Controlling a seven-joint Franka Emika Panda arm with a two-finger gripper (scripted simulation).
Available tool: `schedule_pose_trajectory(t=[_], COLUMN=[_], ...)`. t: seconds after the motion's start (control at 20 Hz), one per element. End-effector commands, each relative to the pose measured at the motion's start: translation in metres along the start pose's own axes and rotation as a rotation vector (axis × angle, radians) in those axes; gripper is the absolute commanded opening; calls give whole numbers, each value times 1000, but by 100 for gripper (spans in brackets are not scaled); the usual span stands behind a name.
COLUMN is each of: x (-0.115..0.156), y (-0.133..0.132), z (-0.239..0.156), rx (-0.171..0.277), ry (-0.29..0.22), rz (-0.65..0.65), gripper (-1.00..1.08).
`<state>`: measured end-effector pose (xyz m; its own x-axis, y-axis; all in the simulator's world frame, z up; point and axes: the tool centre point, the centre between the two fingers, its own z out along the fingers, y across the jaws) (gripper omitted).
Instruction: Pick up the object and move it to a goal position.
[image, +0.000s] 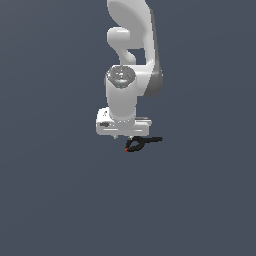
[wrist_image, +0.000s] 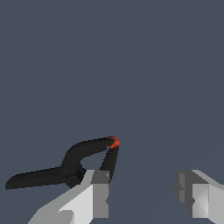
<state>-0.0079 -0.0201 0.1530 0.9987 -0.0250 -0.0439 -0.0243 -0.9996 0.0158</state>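
Observation:
The object (image: 139, 143) is a small black spring clamp with a red-orange jaw tip, lying on the flat grey surface just below the white hand in the exterior view. In the wrist view the clamp (wrist_image: 74, 162) shows its red tip and one long thin handle. My gripper (wrist_image: 145, 196) is open, with a wide gap between the two grey fingers and nothing in that gap. One finger (wrist_image: 99, 194) covers part of the clamp's body; the clamp lies at that finger and outside the gap. The exterior view shows my fingertips just poking out under the hand (image: 122, 125).
The white arm (image: 131, 45) rises above the hand toward the top of the exterior view. Around the clamp there is only the plain grey-blue surface (image: 60, 200).

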Motion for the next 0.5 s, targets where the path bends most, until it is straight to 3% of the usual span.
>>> schedule_pose_trajectory(t=[0.0,0.45], x=[0,-3], y=[-1,-18], z=[1,9], rx=[2,35], ry=[0,0], rz=[6,104], gripper=[28,28])
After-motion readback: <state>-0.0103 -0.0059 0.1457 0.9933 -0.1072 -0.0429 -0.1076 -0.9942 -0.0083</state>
